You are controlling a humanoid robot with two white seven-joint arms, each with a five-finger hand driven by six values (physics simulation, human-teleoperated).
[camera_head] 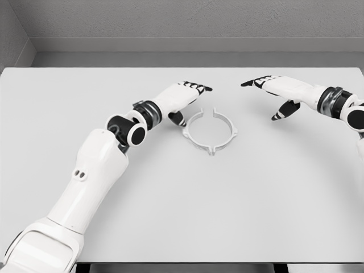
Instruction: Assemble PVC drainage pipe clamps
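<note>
**A:** Where the table's middle lies, what sits there?

**B:** A thin white plastic ring-shaped pipe clamp point(210, 132), flat on the pale grey tabletop point(182, 216). It looks like two half-hoops meeting, with a small gap at twelve o'clock and little tabs at about three, six and nine o'clock.

**A:** And the hands around it?

**B:** From the clamp, the left hand point(183, 98) sits at about ten o'clock, just beside the rim. Its dark-tipped fingers point(200, 87) stretch out flat toward three o'clock, and the thumb points down close to the ring's left edge. I cannot tell whether it touches. The hand is loosely spread and grips nothing.

**A:** The other one?

**B:** The right hand point(278, 91) is at about two o'clock from the clamp, clearly apart from it. Its fingers reach out toward nine o'clock, the thumb hangs below the palm, and it holds nothing.

**A:** The arms?

**B:** The white left arm point(91, 176) rises from seven o'clock of the picture; the right forearm point(341, 105) enters at three o'clock.
</note>
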